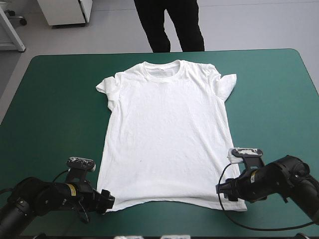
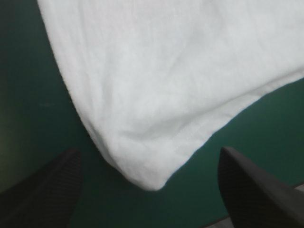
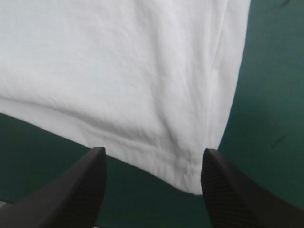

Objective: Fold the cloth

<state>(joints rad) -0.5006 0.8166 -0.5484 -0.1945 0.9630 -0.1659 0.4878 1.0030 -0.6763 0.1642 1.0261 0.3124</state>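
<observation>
The white T-shirt [image 1: 164, 134] lies spread flat on the teal-green cover, collar toward the far edge, hem toward the near edge. My left gripper [image 1: 106, 200] sits at the hem's left corner. In the left wrist view that gripper [image 2: 149, 190] is open, and the T-shirt corner [image 2: 152, 183] lies just ahead between the black fingers [image 2: 47, 190]. My right gripper [image 1: 225, 191] is at the hem's right corner. It stands open in the right wrist view [image 3: 152, 183], with the T-shirt corner [image 3: 194, 185] between its fingers [image 3: 76, 190], close to one fingertip.
The table [image 1: 55, 99] shows bare teal-green cover on both sides of the shirt. Its near edge runs just behind both grippers.
</observation>
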